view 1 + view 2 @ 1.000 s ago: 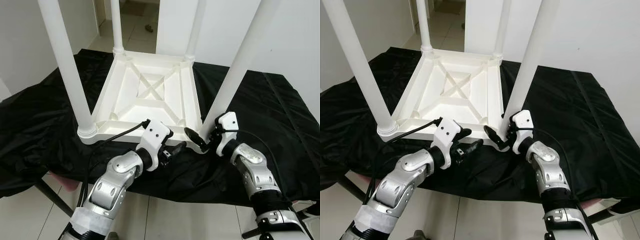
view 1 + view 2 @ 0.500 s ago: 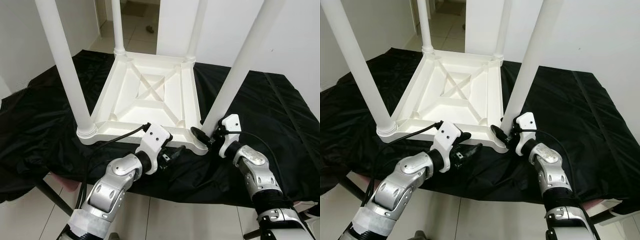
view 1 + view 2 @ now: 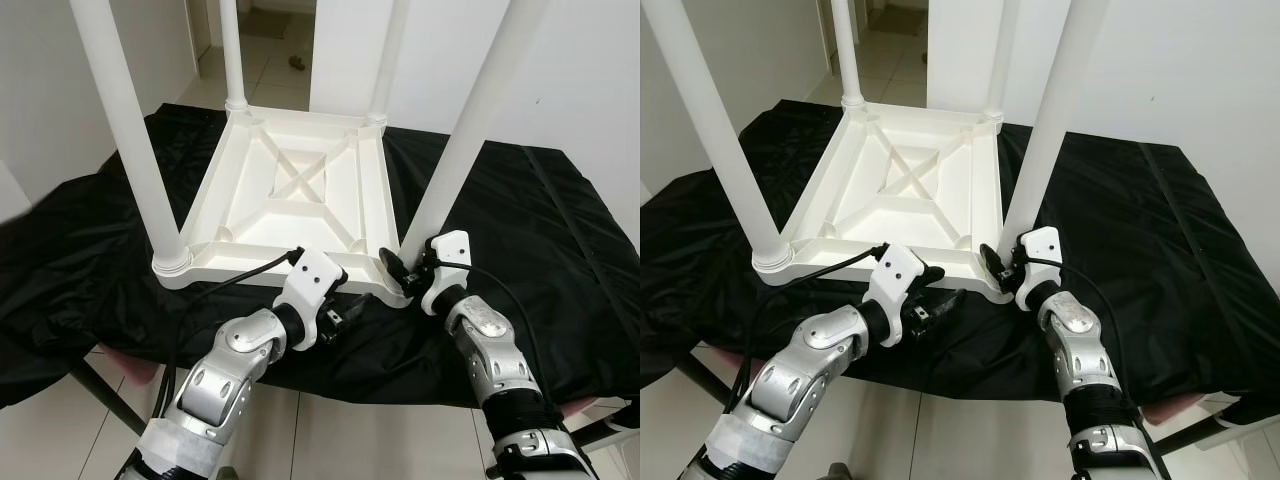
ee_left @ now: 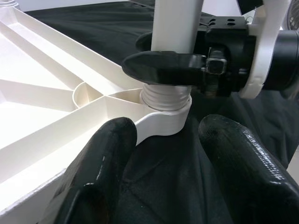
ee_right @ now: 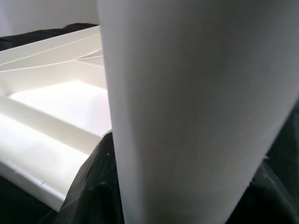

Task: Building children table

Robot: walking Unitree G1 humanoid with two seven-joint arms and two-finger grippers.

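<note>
A white plastic children's table [image 3: 215, 195] lies upside down on a black cloth, its legs pointing up. My right gripper [image 3: 405, 275] is shut on the near right leg [image 3: 455, 160] just above its threaded base. One of its fingers [image 4: 163, 67] lies across the front of that leg [image 4: 175, 32] and the other sits behind it. The leg [image 5: 196, 102] stands very close in the right wrist view, beside the ribbed underside [image 5: 56, 107]. My left gripper [image 3: 345, 312] is open and low on the cloth, just in front of that same corner [image 4: 163, 123], holding nothing.
The black cloth [image 3: 540, 200] covers a low stand and hangs over its front edge. Three more white legs rise from the other corners, the near left one [image 3: 130, 140] closest. A black cable [image 3: 230, 275] crosses the table's front rim. Tiled floor [image 3: 330, 430] lies below.
My right gripper has shifted and turned a little at the base of the near right leg. My left gripper has stayed almost still.
</note>
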